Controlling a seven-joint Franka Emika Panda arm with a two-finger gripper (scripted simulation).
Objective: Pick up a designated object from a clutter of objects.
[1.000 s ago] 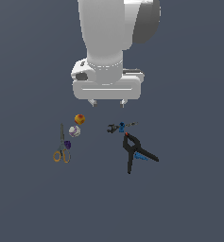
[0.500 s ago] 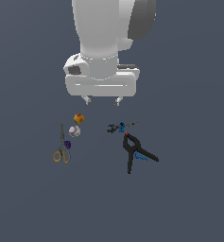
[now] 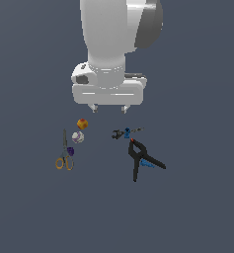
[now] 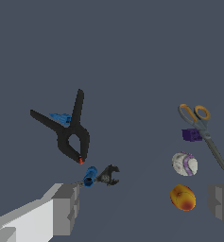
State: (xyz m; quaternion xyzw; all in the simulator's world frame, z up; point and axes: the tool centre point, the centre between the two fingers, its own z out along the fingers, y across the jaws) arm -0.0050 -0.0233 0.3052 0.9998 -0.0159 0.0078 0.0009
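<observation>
The designated object, a tiny deep-blue knobby cylinder (image 3: 127, 132) (image 4: 90, 176), lies on the floor beside a small black wrench-like tool (image 3: 118, 134) (image 4: 108, 175). My gripper (image 3: 109, 108) (image 4: 142, 203) hangs open above the clutter, slightly toward the exterior view's left of the cylinder, with nothing between its fingers (image 4: 62, 208). In the clutter are a black clamp with a red tip (image 3: 140, 158) (image 4: 71, 132), an orange ball (image 3: 82, 123) (image 4: 183, 197), a white-purple ball (image 3: 78, 137) (image 4: 185, 163), a purple bit (image 3: 70, 150) (image 4: 191, 134) and orange-handled scissors (image 3: 64, 157) (image 4: 203, 127).
A thin pale-blue sliver (image 3: 148, 164) (image 4: 60, 118) lies between the clamp's handles. The clamp's red tip points at the cylinder from close by. The balls, purple bit and scissors form a separate group toward the exterior view's left. The floor is plain dark grey.
The gripper has shifted slightly toward the exterior view's left, staying above the clutter and open. None of the objects has moved.
</observation>
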